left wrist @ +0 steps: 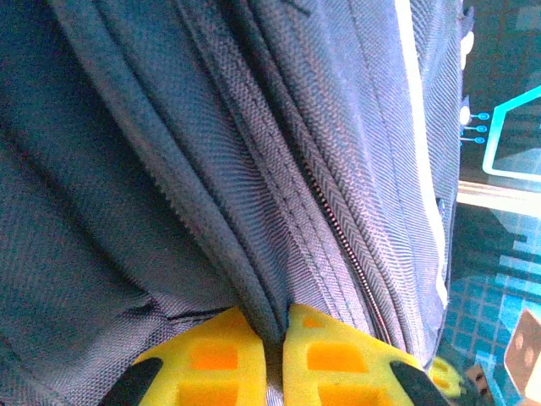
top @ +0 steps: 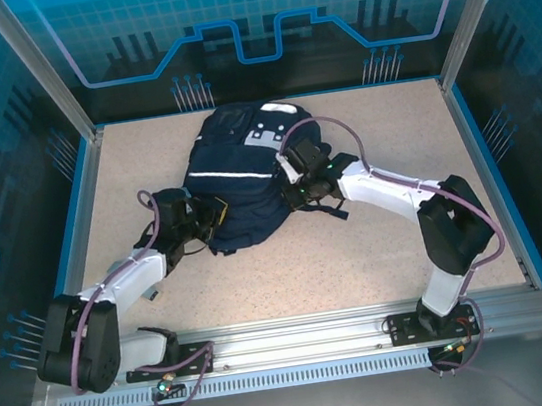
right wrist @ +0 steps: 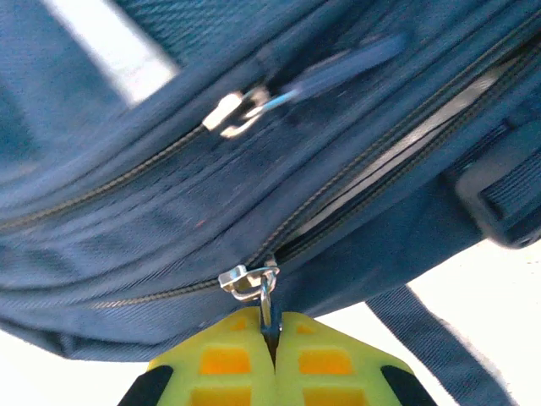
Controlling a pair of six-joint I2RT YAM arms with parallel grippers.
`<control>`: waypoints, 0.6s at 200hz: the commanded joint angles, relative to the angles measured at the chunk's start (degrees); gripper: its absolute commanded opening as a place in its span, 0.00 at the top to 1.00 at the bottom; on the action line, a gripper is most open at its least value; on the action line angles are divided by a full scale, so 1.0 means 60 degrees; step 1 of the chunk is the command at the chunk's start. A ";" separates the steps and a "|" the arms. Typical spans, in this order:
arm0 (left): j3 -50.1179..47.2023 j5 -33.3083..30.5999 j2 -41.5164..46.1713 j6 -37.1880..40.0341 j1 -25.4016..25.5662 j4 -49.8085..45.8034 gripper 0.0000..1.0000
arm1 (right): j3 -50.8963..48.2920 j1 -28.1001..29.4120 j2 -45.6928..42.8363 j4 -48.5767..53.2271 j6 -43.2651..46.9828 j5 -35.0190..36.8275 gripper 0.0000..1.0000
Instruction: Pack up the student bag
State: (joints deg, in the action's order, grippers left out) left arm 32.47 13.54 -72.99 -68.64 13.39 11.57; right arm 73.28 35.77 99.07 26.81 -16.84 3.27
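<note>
Working the zip, it seems: student bag [top: 238, 182] lies pressed against both tools' tips. Clamped on the zip pull [right wrist: 266, 304], right gripper [right wrist: 272, 338]; pinched on a seam fold [left wrist: 254, 288], left gripper [left wrist: 281, 334], bracing. Next move wants a steady draw along the track.

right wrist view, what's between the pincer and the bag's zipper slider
The metal zipper pull, clamped in the right pincer, hangs from the slider; right wrist view.

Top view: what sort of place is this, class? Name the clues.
Likely a robot test cell, not a classroom: a left arm and right arm bolted to a metal rail, a table walled by blue printed panels, one bag between them.
</note>
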 commanded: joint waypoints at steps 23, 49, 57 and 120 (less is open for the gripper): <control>-0.0270 0.0196 0.0931 0.1428 -0.0124 -0.2138 0.99 | 0.1343 -0.1149 0.1062 0.1117 0.0124 0.1407 1.00; -0.0270 0.0202 0.1341 0.1894 -0.0129 -0.2916 0.99 | 0.1991 -0.1531 0.1456 0.1473 0.0014 0.1514 1.00; -0.0270 0.0260 0.1386 0.1962 -0.0137 -0.2982 0.99 | 0.2143 -0.1604 0.1533 0.1576 -0.0056 0.1531 1.00; 0.0432 0.1108 0.1206 0.2771 -0.0142 -0.3448 0.74 | 0.2193 -0.1772 0.1175 0.1875 0.0085 0.0568 0.81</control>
State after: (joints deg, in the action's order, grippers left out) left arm 32.60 17.02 -66.15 -57.54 13.32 -0.40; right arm 85.73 28.80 107.92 35.79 -16.62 4.82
